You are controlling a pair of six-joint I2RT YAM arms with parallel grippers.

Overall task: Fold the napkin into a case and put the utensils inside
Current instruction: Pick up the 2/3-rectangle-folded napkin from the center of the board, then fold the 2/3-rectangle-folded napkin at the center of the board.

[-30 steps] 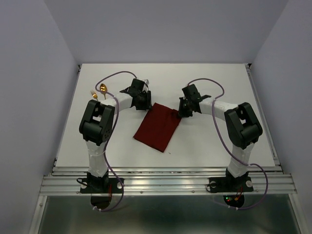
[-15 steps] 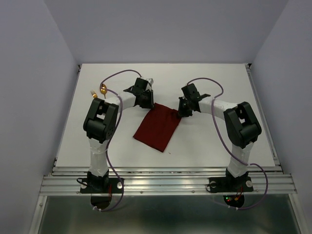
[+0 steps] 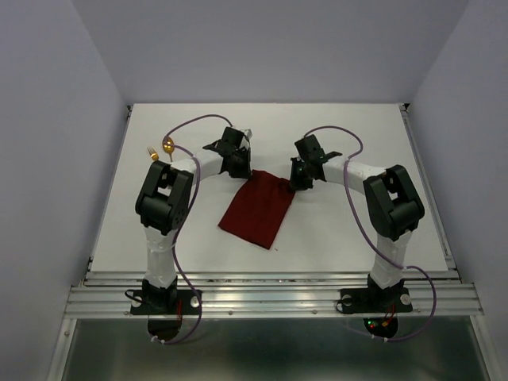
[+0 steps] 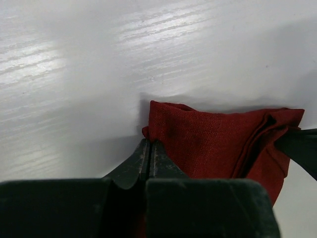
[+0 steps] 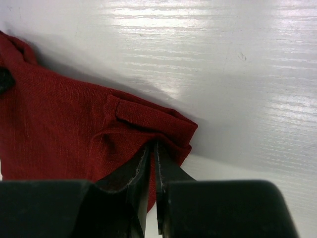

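The dark red napkin (image 3: 255,210) lies folded into an oblong on the white table, its long axis slanting from far right to near left. My left gripper (image 3: 240,171) is at its far left corner, and the left wrist view shows the tips (image 4: 149,144) shut on that corner of the napkin (image 4: 213,144). My right gripper (image 3: 295,184) is shut on the far right corner, where cloth bunches around the tips (image 5: 152,145) on the napkin (image 5: 64,134). The gold spoon (image 3: 167,145) and fork (image 3: 151,151) lie at the far left, behind the left arm.
A black finger of the right gripper (image 4: 303,148) shows at the right edge of the left wrist view. Purple cables loop over both arms. Grey walls close in the table (image 3: 357,238) on three sides; a metal rail runs along its near edge.
My left gripper moved a little right to the napkin's far left corner and closed on it. The right gripper kept its grip and did not move.
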